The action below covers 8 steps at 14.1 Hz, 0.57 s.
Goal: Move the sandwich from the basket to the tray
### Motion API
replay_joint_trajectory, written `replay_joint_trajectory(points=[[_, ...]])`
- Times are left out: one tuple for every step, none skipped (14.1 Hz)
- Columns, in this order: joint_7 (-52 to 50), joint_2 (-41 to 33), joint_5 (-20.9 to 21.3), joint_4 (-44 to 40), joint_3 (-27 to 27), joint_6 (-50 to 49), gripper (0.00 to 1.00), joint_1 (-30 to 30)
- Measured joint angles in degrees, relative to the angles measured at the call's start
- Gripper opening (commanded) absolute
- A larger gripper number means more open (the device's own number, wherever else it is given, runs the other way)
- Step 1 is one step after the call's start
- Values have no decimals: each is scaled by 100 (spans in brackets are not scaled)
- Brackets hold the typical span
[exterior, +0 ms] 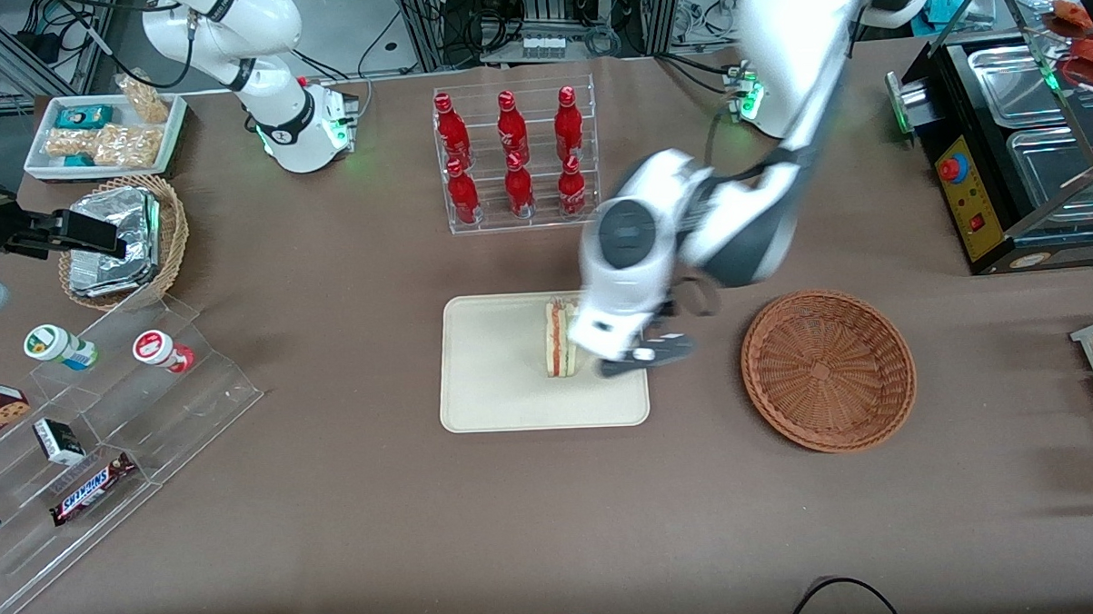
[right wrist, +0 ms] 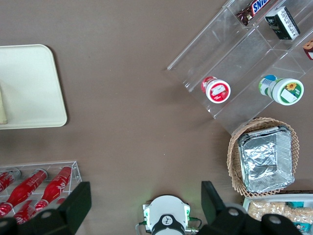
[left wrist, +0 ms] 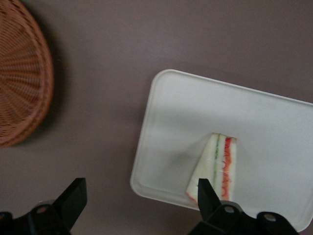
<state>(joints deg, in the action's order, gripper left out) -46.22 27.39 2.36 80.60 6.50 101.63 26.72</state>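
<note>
So the sandwich is sitting on the cream tray, standing on edge with its red and green filling stripes showing, out toward the tray's working-arm end. The gripper hangs well above that end of the tray with its jaws spread wide apart and holding nothing, 1 fingertip appearing right next to the sandwich in the left wrist view. The brown wicker basket sits on the tabletop nearby, toward the working arm's end, with nothing in it.

I read "SNICKERS" on the candy bar at lower left of the front view; other labels look illegible.
</note>
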Motion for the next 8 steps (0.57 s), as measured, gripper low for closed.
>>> replay_joint_trajectory(points=[[359,-335,-35,101,-5,-440,100,-353],[696,-632,-50,166,-11,-863,100,-714],[1056,-898,-86,200,-15,-1206,100,-1089],[1447,-1139,-146,226,-21,-1483,100,-1478],[1850,-1345,-223,243,-24,-1731,100,-1870],[2261,-1516,-288,244,-29,-1980,100,-2256],[2632,-1656,-324,239,-34,-2215,100,-2596],[2920,-1767,-342,221,-36,-2423,100,-2879]])
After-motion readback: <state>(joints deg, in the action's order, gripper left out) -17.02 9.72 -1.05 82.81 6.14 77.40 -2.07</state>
